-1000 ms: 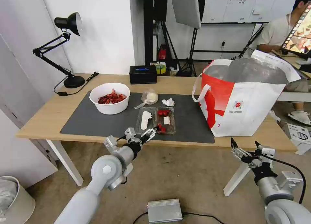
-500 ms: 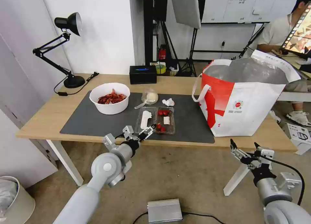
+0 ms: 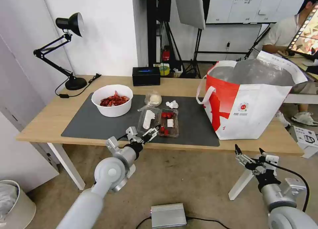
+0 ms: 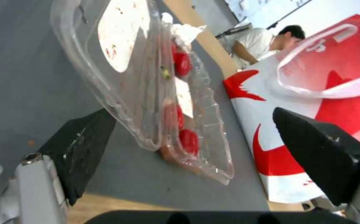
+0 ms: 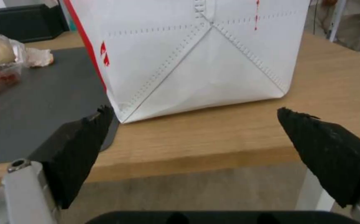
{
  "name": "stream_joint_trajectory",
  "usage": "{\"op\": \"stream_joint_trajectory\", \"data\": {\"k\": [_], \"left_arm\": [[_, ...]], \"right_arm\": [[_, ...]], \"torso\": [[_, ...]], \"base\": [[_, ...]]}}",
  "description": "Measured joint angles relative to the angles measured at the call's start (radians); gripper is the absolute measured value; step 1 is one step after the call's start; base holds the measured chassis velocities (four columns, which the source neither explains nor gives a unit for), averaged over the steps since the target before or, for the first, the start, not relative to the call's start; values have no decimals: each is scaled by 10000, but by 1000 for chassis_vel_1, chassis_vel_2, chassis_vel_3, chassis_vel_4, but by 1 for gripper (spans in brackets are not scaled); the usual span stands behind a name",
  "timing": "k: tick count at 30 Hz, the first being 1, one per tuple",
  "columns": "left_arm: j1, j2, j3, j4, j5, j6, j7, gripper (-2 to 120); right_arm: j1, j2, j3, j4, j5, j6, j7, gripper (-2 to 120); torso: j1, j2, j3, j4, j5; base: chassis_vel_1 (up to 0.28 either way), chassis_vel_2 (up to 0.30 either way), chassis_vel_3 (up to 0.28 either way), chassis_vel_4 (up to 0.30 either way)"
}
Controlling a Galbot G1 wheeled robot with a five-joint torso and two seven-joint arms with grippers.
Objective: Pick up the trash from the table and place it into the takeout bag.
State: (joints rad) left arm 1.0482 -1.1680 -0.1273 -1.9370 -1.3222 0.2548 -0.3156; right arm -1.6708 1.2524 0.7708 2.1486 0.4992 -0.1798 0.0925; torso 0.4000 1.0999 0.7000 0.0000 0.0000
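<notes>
The clear clamshell tray [image 3: 161, 120] with red scraps lies on the table's [image 3: 46, 119] dark mat, near its front edge. My left gripper [image 3: 151, 133] is open at the tray's near left corner. In the left wrist view the tray [image 4: 138, 77] sits between the spread fingers [image 4: 80, 149] and they do not grip it. Farther back are the white bowl [image 3: 112, 100] of red shells, the knotted clear bag [image 3: 153, 98] and the crumpled tissue [image 3: 172, 104]. The takeout bag [image 3: 251, 103] stands open at the right. My right gripper [image 3: 248, 155] hangs open at the table's front edge, facing the bag's base [image 5: 196, 62].
A black tissue box [image 3: 146, 76] sits at the table's back edge and a black desk lamp [image 3: 68, 50] stands at the back left. A bin [image 3: 13, 202] and a grey metal box [image 3: 168, 215] are on the floor. A person sits behind the bag.
My left gripper has edged a little left and forward along the tray's near edge. The right gripper has dipped slightly. Both stay open.
</notes>
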Motion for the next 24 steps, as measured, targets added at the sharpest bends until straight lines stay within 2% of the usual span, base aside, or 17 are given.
{"op": "stream_joint_trajectory", "data": {"k": [9,11,12,14,15,18,19,22,24], "left_arm": [[49,7,78,-8,976,-172,987,100],[86,51,94,-1,1334,-294,1573,100],[86,51,94,-1,1334,-294,1573,100],[81,105,142,82,1806,-403,2127,100],[81,105,142,82,1806,-403,2127,100],[-18,257,327,265,2665,-659,2950,100],[-18,257,327,265,2665,-659,2950,100],[-119,471,493,488,3678,-974,3750,100],[-152,509,531,570,3988,-1130,3958,100]], "right_arm": [[7,5,0,-70,-1,37,-31,100],[5,19,0,-108,2,65,-44,100],[5,19,0,-108,2,65,-44,100],[3,23,0,-119,12,80,-55,100],[3,23,0,-119,12,80,-55,100],[1,24,0,-121,32,98,-70,100],[1,24,0,-121,32,98,-70,100],[-4,21,6,-139,54,110,-119,100],[-11,22,6,-141,56,111,-149,100]], "torso": [[0,0,0,0,0],[0,0,-1,0,0],[0,0,-1,0,0],[0,1,0,0,0],[0,1,0,0,0],[0,0,0,-1,0],[0,0,0,-1,0],[0,0,0,0,0],[0,1,-1,0,0]], "base": [[0,0,0,0],[0,0,0,0],[0,0,0,0],[0,0,0,0],[0,0,0,0],[0,0,0,0],[0,0,0,0],[0,0,0,0],[0,0,0,0]]}}
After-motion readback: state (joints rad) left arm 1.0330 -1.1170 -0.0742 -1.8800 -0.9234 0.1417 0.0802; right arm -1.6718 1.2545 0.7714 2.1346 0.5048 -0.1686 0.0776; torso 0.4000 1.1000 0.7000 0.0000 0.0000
